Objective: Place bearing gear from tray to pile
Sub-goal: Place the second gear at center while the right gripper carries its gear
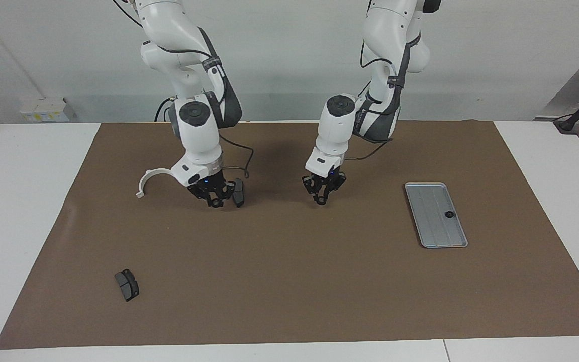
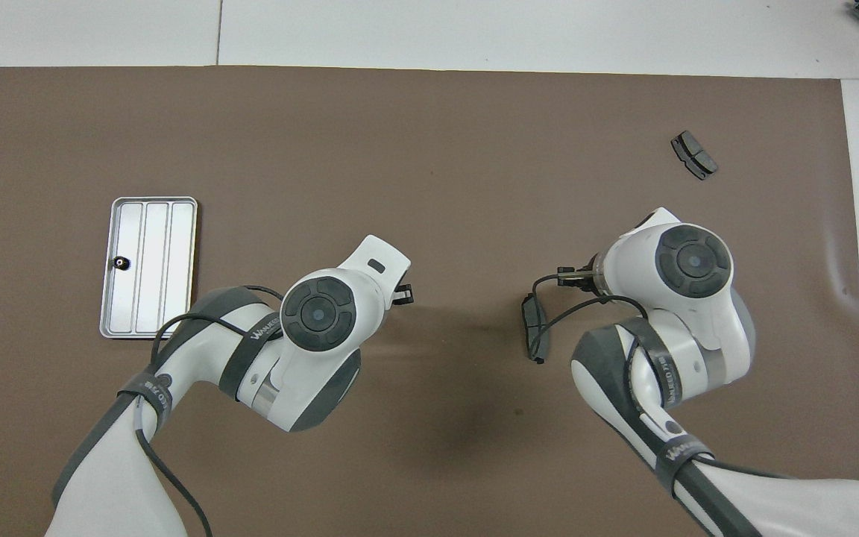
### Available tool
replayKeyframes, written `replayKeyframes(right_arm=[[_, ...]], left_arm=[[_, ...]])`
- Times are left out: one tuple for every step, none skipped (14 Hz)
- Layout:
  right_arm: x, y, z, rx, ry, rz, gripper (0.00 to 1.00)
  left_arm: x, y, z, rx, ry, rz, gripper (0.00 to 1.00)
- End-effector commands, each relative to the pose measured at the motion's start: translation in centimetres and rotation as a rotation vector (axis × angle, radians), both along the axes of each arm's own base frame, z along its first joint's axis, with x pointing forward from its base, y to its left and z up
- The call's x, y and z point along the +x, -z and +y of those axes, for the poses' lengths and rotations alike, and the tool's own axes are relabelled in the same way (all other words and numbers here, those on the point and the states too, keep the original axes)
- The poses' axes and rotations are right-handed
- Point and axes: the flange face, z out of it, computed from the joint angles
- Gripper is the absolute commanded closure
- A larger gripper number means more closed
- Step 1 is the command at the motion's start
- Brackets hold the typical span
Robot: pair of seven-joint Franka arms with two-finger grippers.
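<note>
Though hard to tell if the partly open grippers are holding anything, note left fingers (image 1: 321, 199) over mid-bench, right fingers (image 1: 214, 201) beside a brake pad (image 1: 238, 192), one black gear (image 1: 449, 214) in the tray (image 1: 432, 236).

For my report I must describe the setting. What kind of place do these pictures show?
Probably a robotics lab test bench: two white arms mounted at a white table covered with a brown mat, with car-workshop parts laid out, such as a brake pad, a white half-ring bracket and a metal tray.
</note>
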Motion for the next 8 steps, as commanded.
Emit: replayKeyframes(right_arm=[[-1.0,0.4,-5.1,-0.01,-0.06,0.006,1.0],[-0.8,0.5,-7.3,-0.013,-0.071,0.01,1.0],[-0.6,0.6,-9.6,-0.016,-0.083,0.016,1.0],[-0.5,0.9,-11.8,-0.019,-0.095,0.024,1.0],[-0.5,1.1,-13.7,-0.02,-0.1,0.029,1.0],[-0.5,1.3,-15.4,-0.021,-0.097,0.033,1.0],[-0.6,1.9,-16.5,-0.02,-0.1,0.041,1.0],[-0.6,2.1,-16.8,-0.018,-0.095,0.046,1.0]], left_arm=[[-0.9,0.2,-0.8,0.018,0.003,0.015,0.21],[-0.7,0.1,-0.5,0.029,-0.001,0.026,0.1],[-0.3,-0.2,0.2,0.042,-0.008,0.039,0.09],[0.5,-0.7,1.1,0.042,-0.027,0.037,0.09],[2.0,-1.3,2.9,0.04,-0.06,0.03,0.1],[4.1,-2.1,5.7,0.037,-0.108,0.016,0.1],[6.0,-2.9,8.1,0.032,-0.13,0.0,0.1],[7.7,-3.4,10.8,0.032,-0.149,-0.011,0.1]])
